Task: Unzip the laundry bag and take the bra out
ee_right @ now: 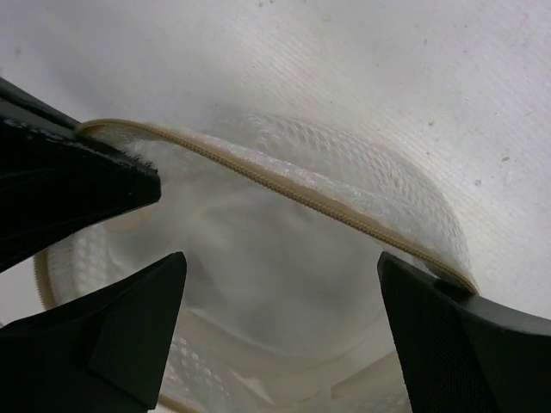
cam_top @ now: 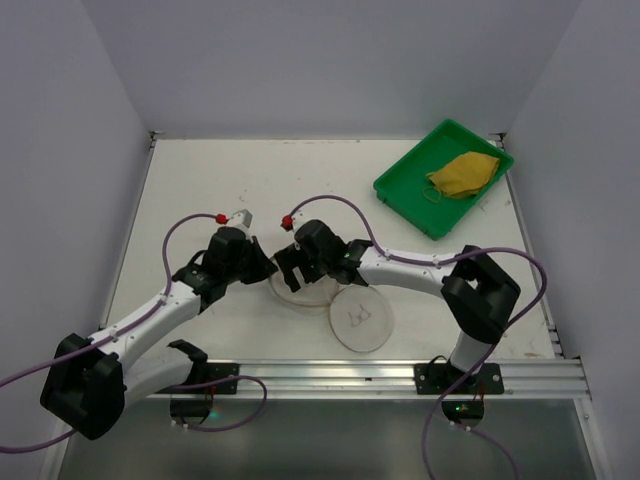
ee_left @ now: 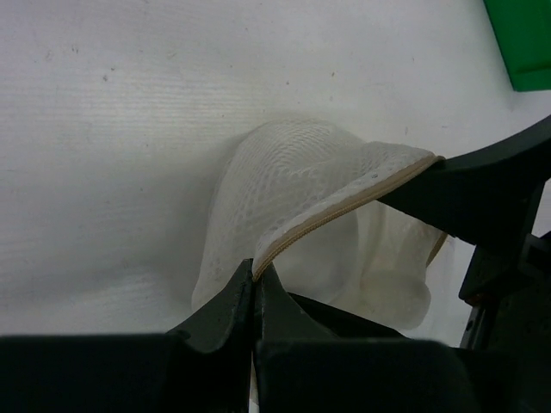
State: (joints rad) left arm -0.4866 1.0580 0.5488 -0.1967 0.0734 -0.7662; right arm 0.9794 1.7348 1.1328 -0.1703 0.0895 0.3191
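The laundry bag [cam_top: 303, 290] is a whitish mesh drum lying open at the table's middle, its round lid [cam_top: 361, 318] with the black bra drawing flipped out flat to the right. My left gripper [cam_top: 263, 264] is shut on the bag's tan zip rim [ee_left: 344, 206] and holds it lifted. My right gripper [cam_top: 291, 268] is open over the bag's mouth, one finger [ee_right: 456, 344] touching the rim. The bag's inside [ee_right: 284, 258] shows the smooth whitish bra. A mustard-yellow cloth lies in the green tray [cam_top: 400, 188] at the back right.
The green tray also shows at the top right corner of the left wrist view [ee_left: 521, 43]. White walls enclose the table on three sides. A metal rail [cam_top: 380, 375] runs along the near edge by the arm bases.
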